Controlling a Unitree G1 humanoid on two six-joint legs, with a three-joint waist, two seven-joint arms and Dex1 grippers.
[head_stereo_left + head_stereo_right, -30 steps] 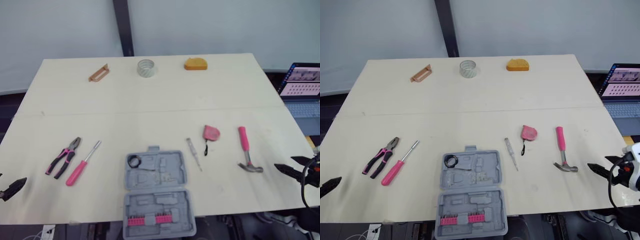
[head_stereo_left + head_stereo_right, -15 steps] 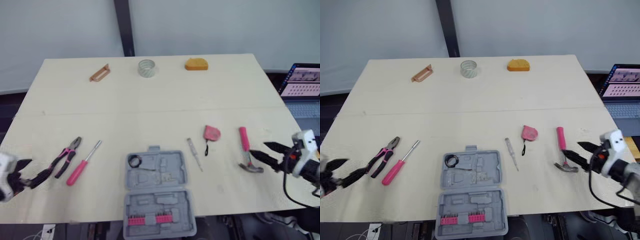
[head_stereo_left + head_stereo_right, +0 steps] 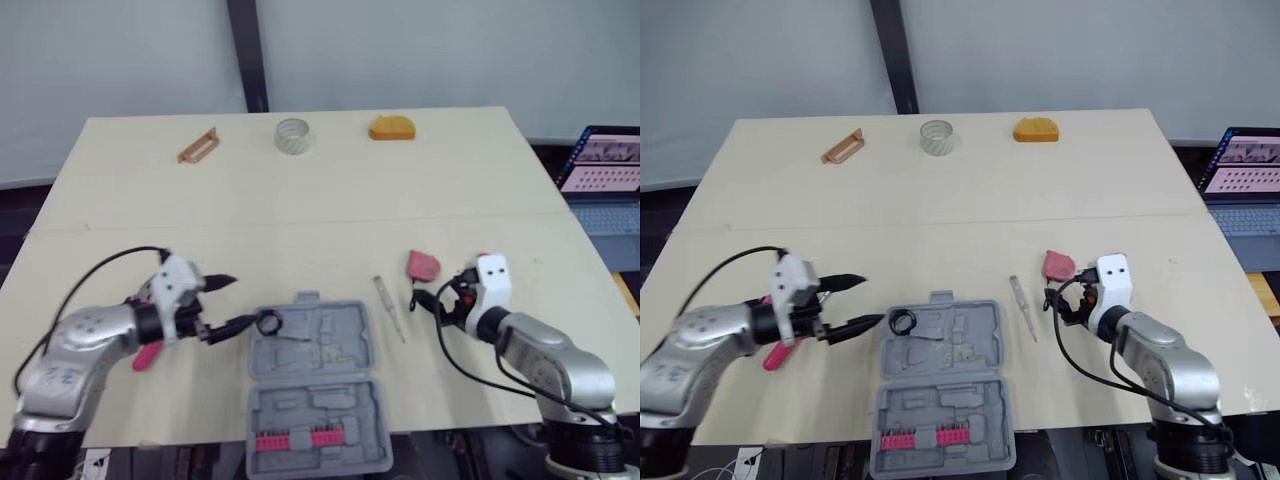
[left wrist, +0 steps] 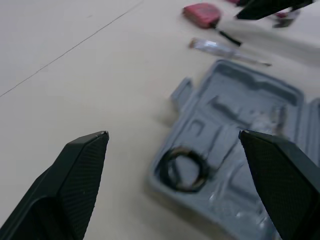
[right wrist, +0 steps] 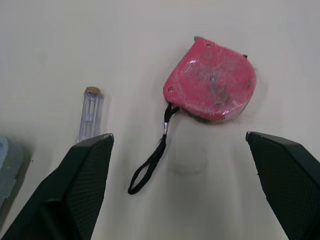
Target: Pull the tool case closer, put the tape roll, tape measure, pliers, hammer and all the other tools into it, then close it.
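My left hand (image 4: 172, 133), wide open and empty, has the case (image 4: 260, 100) just at 3 o'clock. My right hand (image 5: 178, 135), equally open and empty, has the tape measure (image 5: 212, 87) near, at 1 o'clock.

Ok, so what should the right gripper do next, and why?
Probably ease the right gripper forward and shut on the tape measure: its fingers are open, it lies ahead between them, untouched, and the tool case lies open.
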